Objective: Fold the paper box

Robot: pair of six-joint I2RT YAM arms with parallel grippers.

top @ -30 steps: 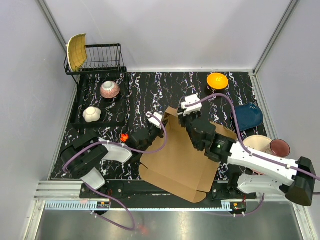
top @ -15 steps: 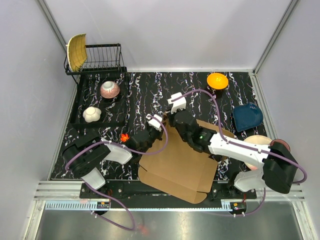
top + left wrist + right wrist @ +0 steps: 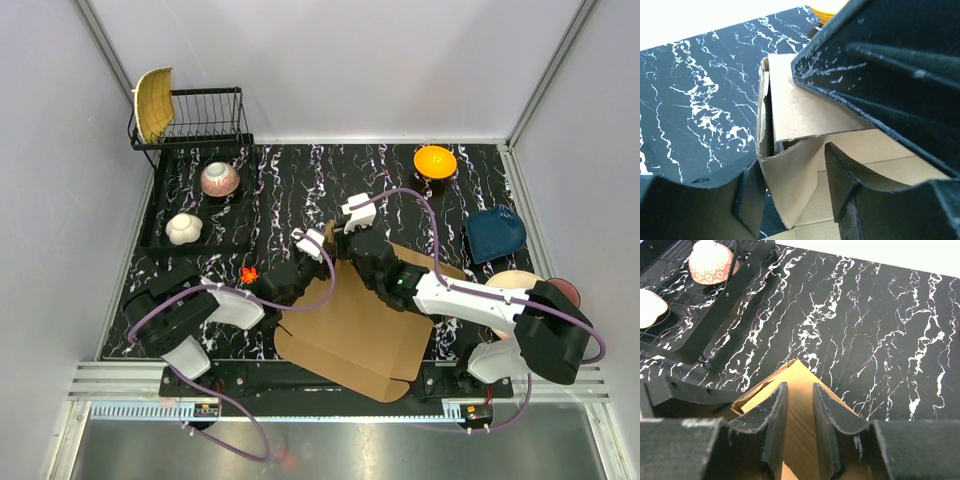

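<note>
The paper box lies opened out flat in the middle of the marbled table, with one far-left corner flap standing up. My left gripper is at that corner. In the left wrist view its fingers are open on either side of the folded flap. My right gripper reaches in from the right onto the same corner. In the right wrist view its jaws are almost together just above the pointed tip of the flap. Its black body fills the upper right of the left wrist view.
A black tray at the left holds a pink bowl and a white bowl. Behind it is a wire rack with a yellow dish. An orange bowl, a blue dish and a small red item are nearby.
My right arm has moved slightly left and down at the far-left corner flap. The box has shifted slightly. My left arm has stayed in place.
</note>
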